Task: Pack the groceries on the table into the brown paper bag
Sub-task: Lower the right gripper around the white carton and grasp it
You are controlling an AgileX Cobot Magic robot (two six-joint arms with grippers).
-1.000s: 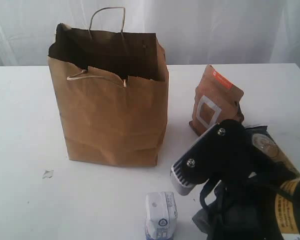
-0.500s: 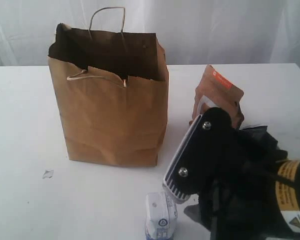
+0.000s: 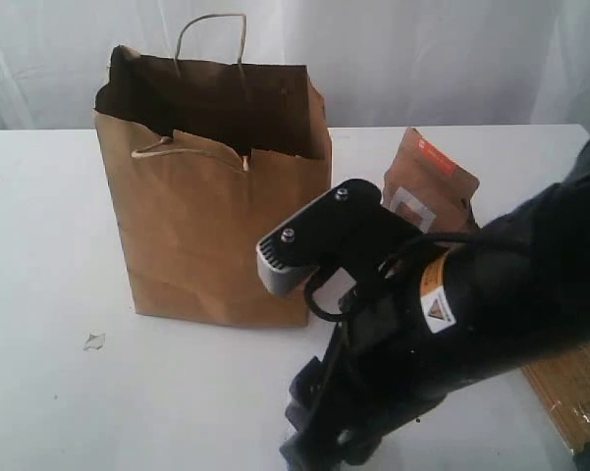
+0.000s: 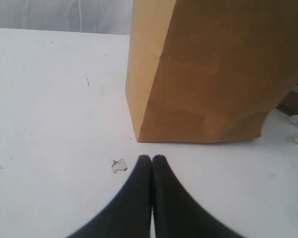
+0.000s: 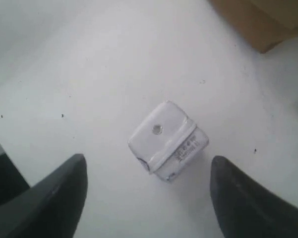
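The brown paper bag [image 3: 216, 196] stands open on the table [image 3: 39, 245], its base showing close in the left wrist view [image 4: 213, 74]. The small white carton [image 5: 167, 140] lies on the table below my right gripper [image 5: 148, 158], which is open with a finger on each side and apart from it. In the exterior view the right arm [image 3: 452, 324] hides the carton. The brown pouch with the white square [image 3: 434, 177] stands right of the bag. The spaghetti pack [image 3: 569, 378] lies at the right front. My left gripper [image 4: 151, 158] is shut and empty, just short of the bag. Jar, can and yellow bottle are out of view.
A small white crumb [image 3: 94, 341] lies left of the bag's front, right by the left fingertips [image 4: 119, 165]. More white crumbs [image 4: 297, 126] lie past the bag's far corner. The bag's corner [image 5: 258, 20] shows in the right wrist view.
The right arm has swung left and toward the bag, from beside the carton to over it, and now covers the carton in the exterior view. Bag and pouch have not moved.
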